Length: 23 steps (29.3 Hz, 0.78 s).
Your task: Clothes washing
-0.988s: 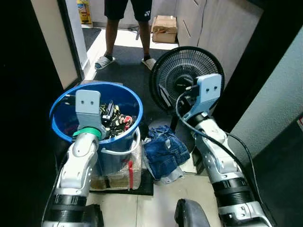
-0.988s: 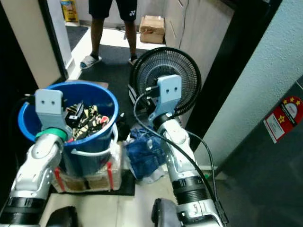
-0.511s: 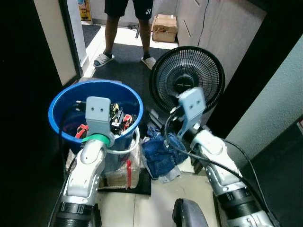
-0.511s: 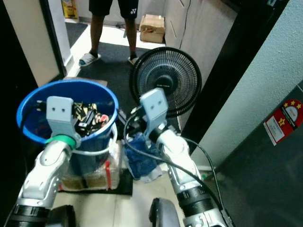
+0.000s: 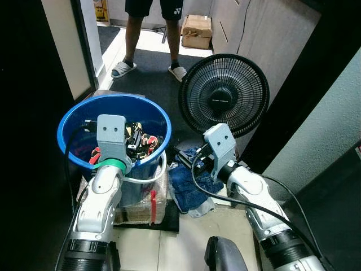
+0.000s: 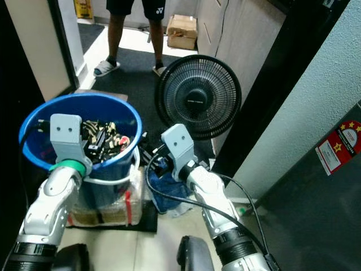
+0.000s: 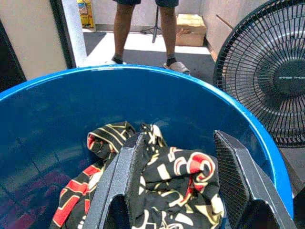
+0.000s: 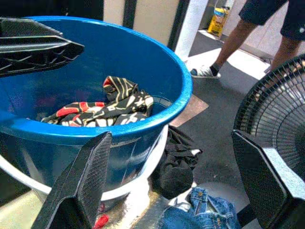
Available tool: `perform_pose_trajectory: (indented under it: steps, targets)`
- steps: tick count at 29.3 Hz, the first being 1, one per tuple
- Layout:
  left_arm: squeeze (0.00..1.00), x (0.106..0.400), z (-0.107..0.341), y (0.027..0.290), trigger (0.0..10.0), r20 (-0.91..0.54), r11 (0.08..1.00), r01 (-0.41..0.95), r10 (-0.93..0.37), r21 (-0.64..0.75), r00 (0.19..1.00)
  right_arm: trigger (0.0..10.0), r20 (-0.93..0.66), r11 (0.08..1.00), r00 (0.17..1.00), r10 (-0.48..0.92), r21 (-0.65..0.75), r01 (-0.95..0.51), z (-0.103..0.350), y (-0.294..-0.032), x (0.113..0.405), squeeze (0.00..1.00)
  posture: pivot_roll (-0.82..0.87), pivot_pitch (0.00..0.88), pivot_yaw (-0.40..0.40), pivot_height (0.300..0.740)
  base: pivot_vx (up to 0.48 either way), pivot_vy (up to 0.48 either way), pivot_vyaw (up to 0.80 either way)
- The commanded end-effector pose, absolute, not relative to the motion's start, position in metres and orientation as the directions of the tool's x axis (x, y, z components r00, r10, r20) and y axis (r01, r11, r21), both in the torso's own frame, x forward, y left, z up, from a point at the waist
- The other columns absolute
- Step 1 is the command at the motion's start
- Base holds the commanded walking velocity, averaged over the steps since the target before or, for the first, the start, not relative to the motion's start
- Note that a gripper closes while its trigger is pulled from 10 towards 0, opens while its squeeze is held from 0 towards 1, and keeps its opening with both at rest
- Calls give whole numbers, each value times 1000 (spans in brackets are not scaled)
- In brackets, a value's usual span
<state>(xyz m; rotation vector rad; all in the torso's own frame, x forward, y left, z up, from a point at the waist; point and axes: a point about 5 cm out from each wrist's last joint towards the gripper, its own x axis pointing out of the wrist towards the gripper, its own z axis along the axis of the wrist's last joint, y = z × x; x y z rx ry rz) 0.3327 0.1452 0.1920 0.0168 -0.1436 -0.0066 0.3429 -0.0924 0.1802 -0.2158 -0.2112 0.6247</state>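
A blue bucket [image 5: 161, 116] holds a black, red and yellow patterned garment [image 7: 171, 176]. My left gripper [image 7: 176, 167] hangs open just above that garment, inside the bucket's rim [image 7: 143, 70]. A pair of blue jeans [image 5: 194, 183] lies crumpled on the floor between the bucket and a black fan [image 5: 224, 96]. Next to the jeans lies a black garment [image 8: 176, 164]. My right gripper [image 8: 174, 183] is open and empty, high above the jeans, at about the height of the bucket's rim.
The bucket stands on a plastic-wrapped package [image 5: 141, 208]. A person's legs [image 5: 132, 39] in sandals stand in the doorway beyond, with a cardboard box [image 5: 196, 32] beside them. Dark door frames close in on the left and right.
My right arm has come down and back from in front of the fan to well above the jeans. The left gripper has stayed over the bucket.
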Motion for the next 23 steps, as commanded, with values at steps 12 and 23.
perform_pose_trajectory:
  steps: [12, 23]
  targets:
    - [0, 333, 219, 156, 10000, 227, 999, -16, 24, -35, 974, 10000, 389, 952, 873, 294, -35, -305, 236, -120, 357, 0, 71, 95, -73, 511, 0, 0, 0]
    - [0, 338, 240, 152, 10000, 298, 1000, 19, -14, -12, 954, 10000, 457, 991, 883, 108, 20, -131, 254, -156, 349, 0, 24, 72, -29, 531, 0, 0, 0]
